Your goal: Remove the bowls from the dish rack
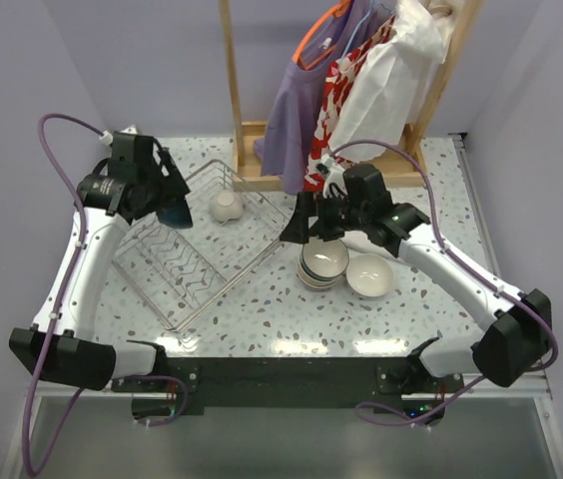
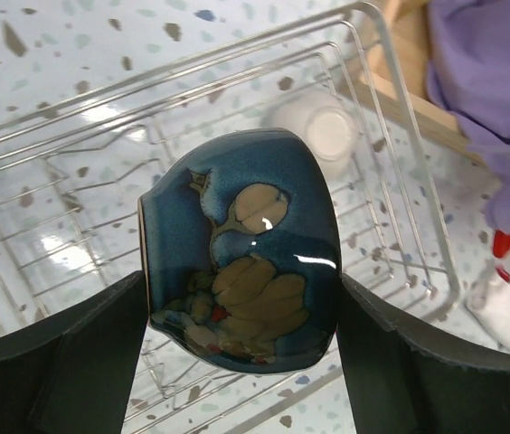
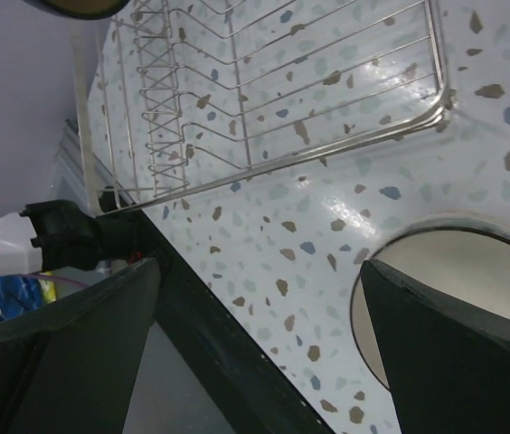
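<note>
My left gripper is shut on the dark blue patterned bowl and holds it above the far left part of the silver wire dish rack. In the left wrist view the bowl sits between both fingers, over the rack. A white bowl lies in the rack's far corner and also shows in the left wrist view. My right gripper is open and empty just above a stack of bowls on the table. A pale bowl stands right of the stack. The right wrist view shows a bowl's beige inside and the rack.
A wooden clothes stand with hanging purple, red and white garments rises at the back, right behind the rack and my right gripper. The table's front edge runs well in front of the right gripper. Walls close in on both sides.
</note>
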